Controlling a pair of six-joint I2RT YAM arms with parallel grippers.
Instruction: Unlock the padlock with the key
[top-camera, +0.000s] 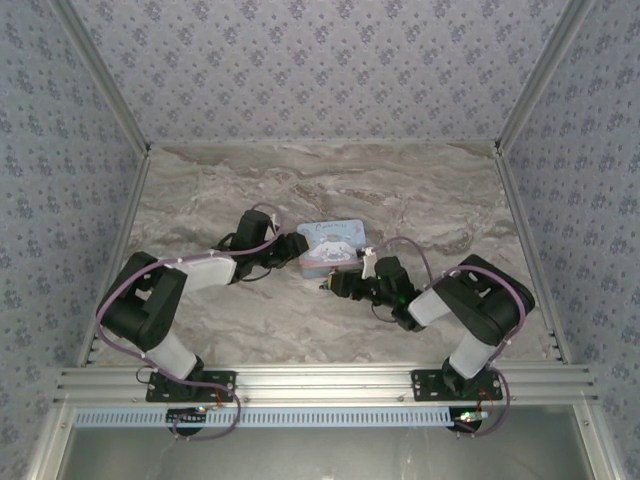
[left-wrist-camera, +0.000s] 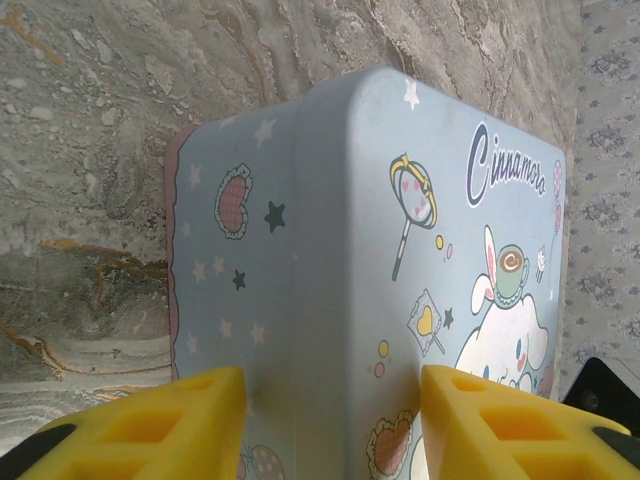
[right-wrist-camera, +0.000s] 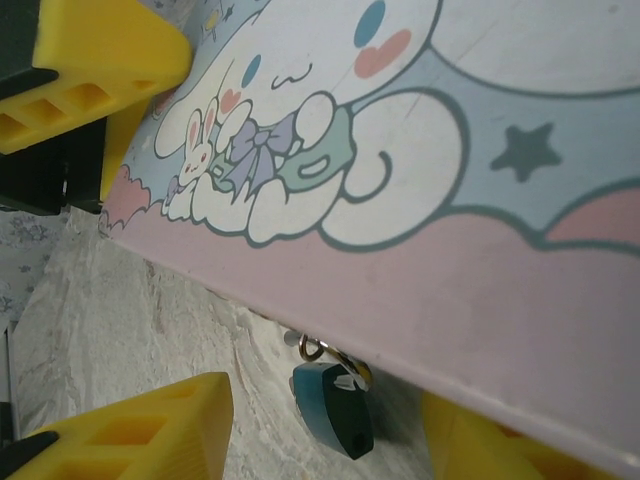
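left pincer (left-wrist-camera: 332, 405) clamping tin (left-wrist-camera: 340, 230), padlock (right-wrist-camera: 335, 412) at rim

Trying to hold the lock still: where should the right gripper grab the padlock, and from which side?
Take the padlock by its blue body, across the two long sides, coming from the open table side. Its thin shackle end tucks against the tin, which blocks that side. The right gripper straddles the body, jaws open.

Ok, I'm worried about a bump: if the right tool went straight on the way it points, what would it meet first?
Likely the padlock, straight ahead of the right tool, with the tin close by; depth is unclear.
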